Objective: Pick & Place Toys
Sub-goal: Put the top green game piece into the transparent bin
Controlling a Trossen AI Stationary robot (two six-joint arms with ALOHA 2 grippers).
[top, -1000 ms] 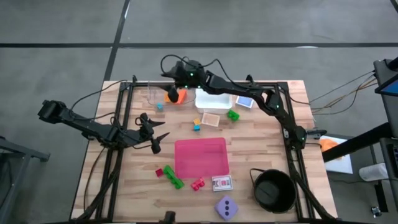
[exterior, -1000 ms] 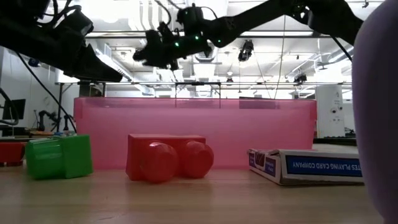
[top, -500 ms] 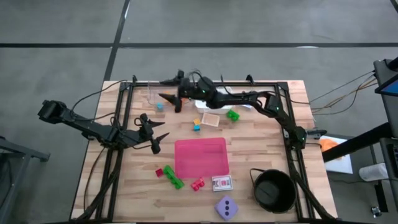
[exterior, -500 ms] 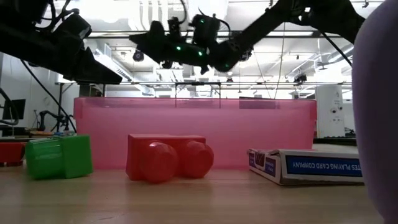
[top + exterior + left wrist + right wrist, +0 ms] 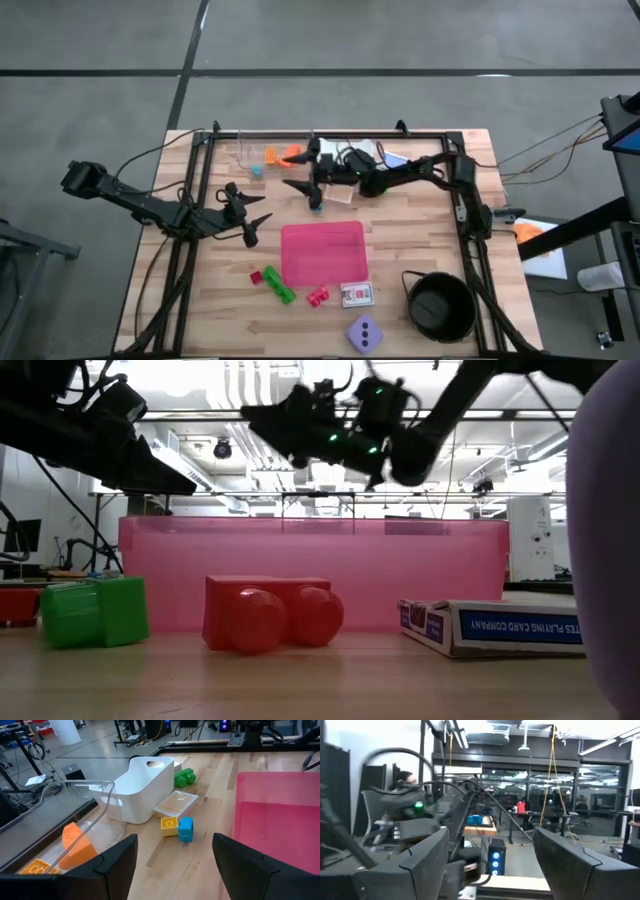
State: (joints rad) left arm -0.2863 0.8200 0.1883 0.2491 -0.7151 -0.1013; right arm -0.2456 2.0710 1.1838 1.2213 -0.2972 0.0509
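Bare wood between pink tray (image 5: 323,252) and white bin (image 5: 142,787), two small bricks (image 5: 178,827) midway.

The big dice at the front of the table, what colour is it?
The die is lilac with dark dots, clearest in the high view.

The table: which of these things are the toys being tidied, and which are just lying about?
Toys:
- lilac die
- green brick
- red brick
- yellow and blue bricks

Lying about:
- pink tray
- black bowl
- card box
- white tub

pink tray (image 5: 323,252), black bowl (image 5: 440,306), lilac dark-dotted die (image 5: 364,333)
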